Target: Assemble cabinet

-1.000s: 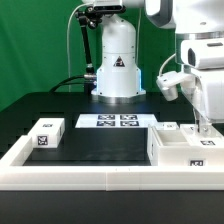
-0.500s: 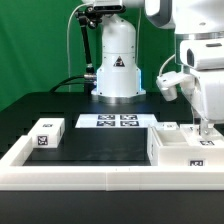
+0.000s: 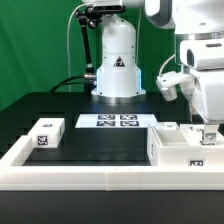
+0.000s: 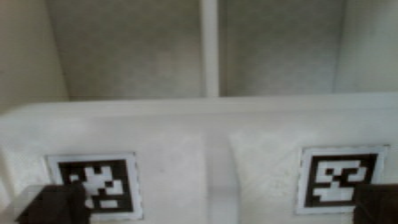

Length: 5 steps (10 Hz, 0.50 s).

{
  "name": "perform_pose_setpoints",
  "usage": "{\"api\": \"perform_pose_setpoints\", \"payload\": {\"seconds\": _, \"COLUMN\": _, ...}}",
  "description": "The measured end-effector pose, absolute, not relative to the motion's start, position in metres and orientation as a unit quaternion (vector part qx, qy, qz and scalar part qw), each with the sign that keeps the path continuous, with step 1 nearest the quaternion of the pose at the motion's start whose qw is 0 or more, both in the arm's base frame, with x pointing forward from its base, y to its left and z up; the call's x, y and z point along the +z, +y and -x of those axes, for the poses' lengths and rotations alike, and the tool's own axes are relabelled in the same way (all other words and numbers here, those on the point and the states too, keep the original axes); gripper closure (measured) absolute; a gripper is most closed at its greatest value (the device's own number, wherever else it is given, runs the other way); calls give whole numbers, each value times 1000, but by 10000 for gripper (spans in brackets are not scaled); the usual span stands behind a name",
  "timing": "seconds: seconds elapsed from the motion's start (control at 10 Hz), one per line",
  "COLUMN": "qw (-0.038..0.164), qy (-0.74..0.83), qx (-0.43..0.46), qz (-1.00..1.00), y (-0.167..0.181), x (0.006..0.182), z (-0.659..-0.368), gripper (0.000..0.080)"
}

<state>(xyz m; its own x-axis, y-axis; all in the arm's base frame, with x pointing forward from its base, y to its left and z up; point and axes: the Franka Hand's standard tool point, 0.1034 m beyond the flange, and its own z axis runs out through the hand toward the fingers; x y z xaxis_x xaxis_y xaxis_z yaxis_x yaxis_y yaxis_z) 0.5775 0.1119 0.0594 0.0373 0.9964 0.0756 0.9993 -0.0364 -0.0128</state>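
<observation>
Against the frame half a second ago you will find the gripper (image 3: 207,132) newly opened over the open cabinet body (image 3: 180,152), which sits on the table (image 3: 100,148) at the exterior view's right, against the border rail (image 3: 90,177). In the wrist view its dark fingertips (image 4: 45,205) stand wide apart, clamped on nothing, with the body's white wall and two tags (image 4: 93,185) between them. The small cabinet block (image 3: 45,134) at the exterior view's left and the marker board (image 3: 117,121) have not shifted.
</observation>
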Motion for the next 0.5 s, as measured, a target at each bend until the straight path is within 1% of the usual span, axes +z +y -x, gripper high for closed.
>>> {"api": "perform_pose_setpoints", "payload": {"seconds": 0.1, "qw": 31, "qy": -693, "qx": -23, "qz": 720, "y": 112, "x": 59, "z": -578, "gripper": 8}}
{"api": "perform_pose_setpoints", "payload": {"seconds": 0.4, "qw": 31, "qy": -693, "qx": -23, "qz": 720, "y": 112, "x": 60, "z": -577, "gripper": 3}}
{"api": "perform_pose_setpoints", "payload": {"seconds": 0.5, "qw": 28, "qy": -692, "qx": -23, "qz": 721, "y": 111, "x": 66, "z": -575, "gripper": 3}}
